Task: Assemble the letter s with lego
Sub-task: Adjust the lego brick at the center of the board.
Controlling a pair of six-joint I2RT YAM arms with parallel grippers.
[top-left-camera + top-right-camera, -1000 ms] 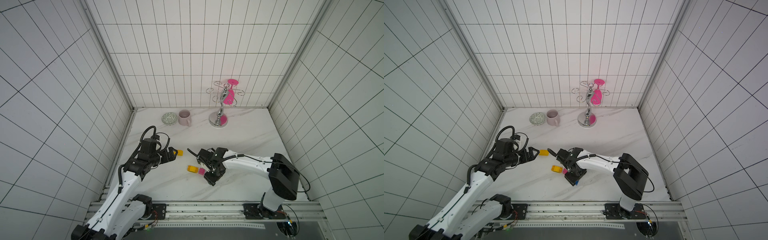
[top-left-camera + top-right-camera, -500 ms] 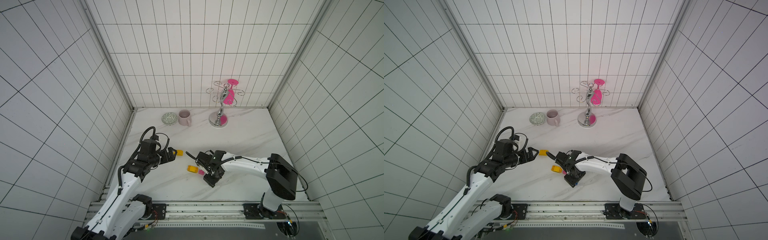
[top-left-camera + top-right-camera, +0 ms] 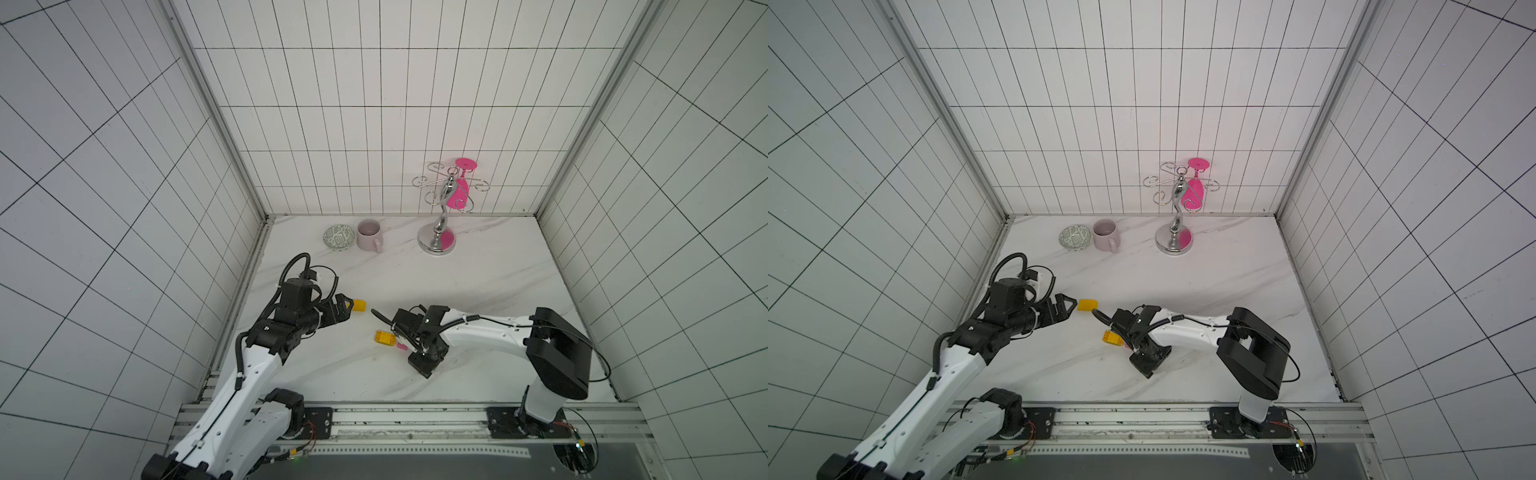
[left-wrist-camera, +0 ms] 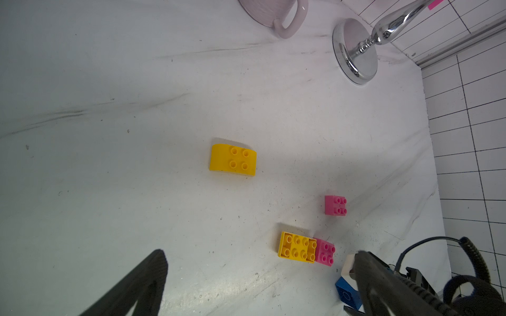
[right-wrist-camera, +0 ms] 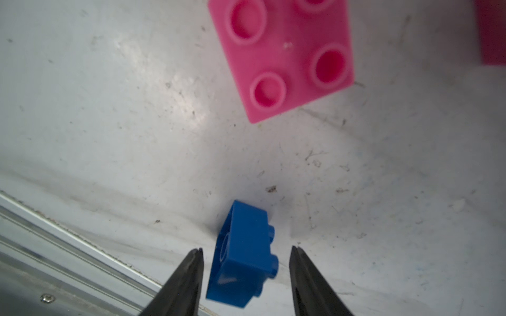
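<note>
the right claw (image 5: 245, 249) straddles the tipped blue cube (image 5: 241, 262) on the table (image 5: 109, 109), jaws apart with gaps both sides. the left claw (image 3: 1070, 308) gapes wide just left of the rounded yellow brick (image 3: 1088, 305).

Materials and finishes, work area

Between the fingers (image 5: 180, 281) of the right gripper (image 5: 246, 249), blue cube (image 5: 242, 254): smooth glossy moulded plastic; the fingers black, matt. Ahead of the tips, pink cube (image 5: 282, 57): same plastic, satin sheen. Beneath both, tabletop (image 5: 109, 109): white marble-look, faintly glossy, scuffed and speckled. Just ahead of the left gripper (image 3: 1070, 308), rounded yellow brick (image 3: 1088, 305): glossy plastic. Far beyond it, stand (image 3: 1173, 245): mirror-polished metal.
</note>
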